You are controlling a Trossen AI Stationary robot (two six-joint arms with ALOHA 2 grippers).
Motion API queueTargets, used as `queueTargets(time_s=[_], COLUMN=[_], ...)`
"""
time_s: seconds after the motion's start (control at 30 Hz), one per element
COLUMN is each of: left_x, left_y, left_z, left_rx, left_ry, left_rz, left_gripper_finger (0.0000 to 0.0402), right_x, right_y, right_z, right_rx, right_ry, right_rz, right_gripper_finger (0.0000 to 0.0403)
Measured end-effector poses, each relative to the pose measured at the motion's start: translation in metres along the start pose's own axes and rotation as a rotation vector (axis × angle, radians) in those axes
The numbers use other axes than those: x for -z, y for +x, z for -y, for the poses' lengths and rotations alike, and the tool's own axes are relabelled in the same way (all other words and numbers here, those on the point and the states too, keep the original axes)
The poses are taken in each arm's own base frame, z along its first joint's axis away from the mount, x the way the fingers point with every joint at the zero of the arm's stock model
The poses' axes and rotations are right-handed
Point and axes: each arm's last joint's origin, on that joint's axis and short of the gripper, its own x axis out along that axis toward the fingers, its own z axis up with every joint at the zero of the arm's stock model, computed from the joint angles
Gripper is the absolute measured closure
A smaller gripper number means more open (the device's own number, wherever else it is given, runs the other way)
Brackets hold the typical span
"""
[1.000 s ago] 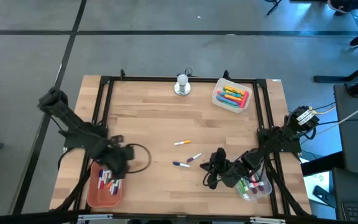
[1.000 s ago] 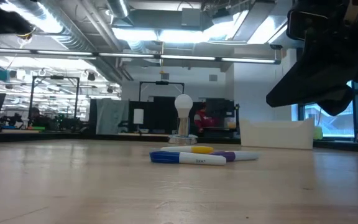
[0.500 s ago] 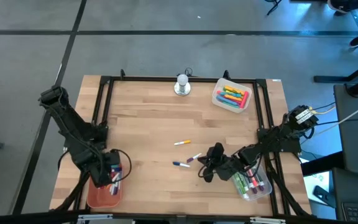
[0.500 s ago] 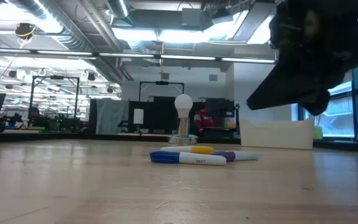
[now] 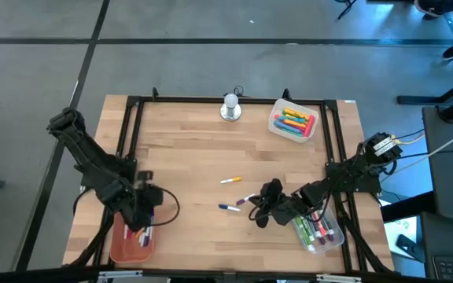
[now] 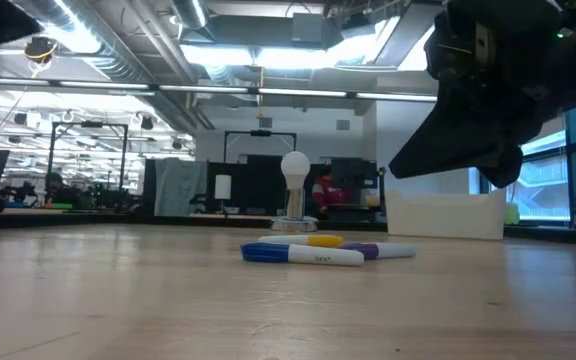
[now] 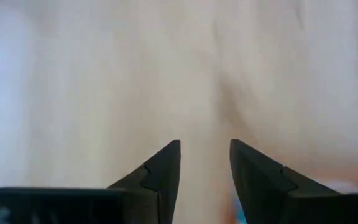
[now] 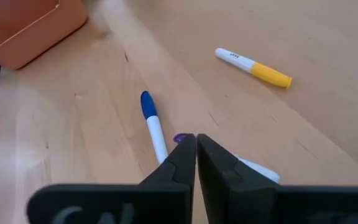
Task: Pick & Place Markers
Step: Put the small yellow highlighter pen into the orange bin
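Three markers (image 5: 237, 193) lie mid wooden table (image 5: 195, 149); left gripper (image 7: 204, 163) parted, right gripper (image 8: 196, 149) pressed together

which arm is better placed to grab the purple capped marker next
Right. The right gripper hangs beside the purple-capped marker, its fingers shut, with that marker just ahead in its wrist view. The left gripper is over the orange bin, far across the table.

Open-plan lab: exposed ceiling ducts (image 6: 118, 60), workbenches (image 6: 28, 207) behind.
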Motion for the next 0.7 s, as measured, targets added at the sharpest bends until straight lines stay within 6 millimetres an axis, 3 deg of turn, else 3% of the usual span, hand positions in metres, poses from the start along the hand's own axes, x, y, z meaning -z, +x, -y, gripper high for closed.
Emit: queueTargets(time_s=[0.13, 0.23, 0.4, 0.7], left_x=[-0.022, -0.043, -0.081, -0.117], left_y=[0.000, 0.012, 0.057, 0.148], left_z=[-0.007, -0.014, -0.030, -0.049], left_rx=[-0.235, -0.229, -0.174, -0.057], left_ry=[0.166, 0.144, 0.058, 0.033], left_rz=[0.293, 0.356, 0.519, 0.902], left_gripper_finger=[0.0268, 0.0270, 0.0274, 0.0267], right_x=[0.000, 0.002, 0.010, 0.013], right_y=[0.000, -0.002, -0.010, -0.012], right_z=[-0.001, -0.005, -0.011, -0.012], right_rx=[-0.017, -0.070, -0.101, -0.102], right_ry=[0.012, 0.018, 0.003, 0.003], right_rz=[-0.008, -0.050, -0.072, -0.080], right_gripper_finger=[0.0385, 0.0385, 0.0385, 0.0385])
